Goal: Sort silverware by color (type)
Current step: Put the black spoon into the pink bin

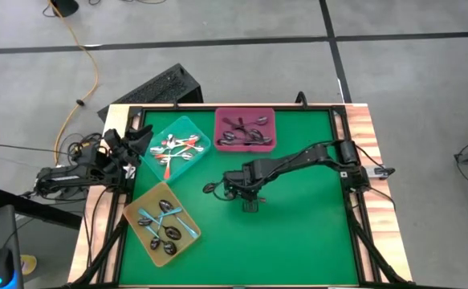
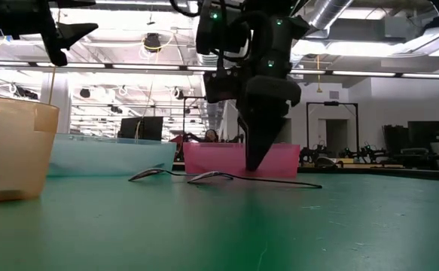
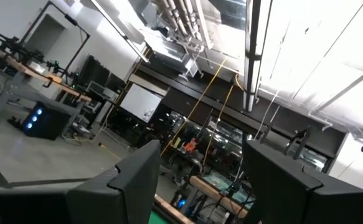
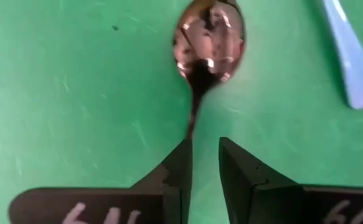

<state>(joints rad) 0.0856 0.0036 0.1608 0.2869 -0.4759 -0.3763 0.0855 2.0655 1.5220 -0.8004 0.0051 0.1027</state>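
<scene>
Dark spoon (image 4: 207,43) on mat, right gripper (image 4: 204,163) slightly open, one finger touching handle.

light was even and bright, from ceiling strip lamps (image 3: 254,56) that glared white in the left wrist view. the green counter (image 1: 298,233) showed only soft shadows. in the low view its near surface blurred. the spoon's bowl (image 4: 209,38) mirrored the room, and the right pincer (image 4: 205,168) looked soft-edged up close.

green table (image 1: 298,233), pink tray (image 1: 245,113), teal tray (image 1: 187,124), yellow tray (image 1: 141,205)
</scene>
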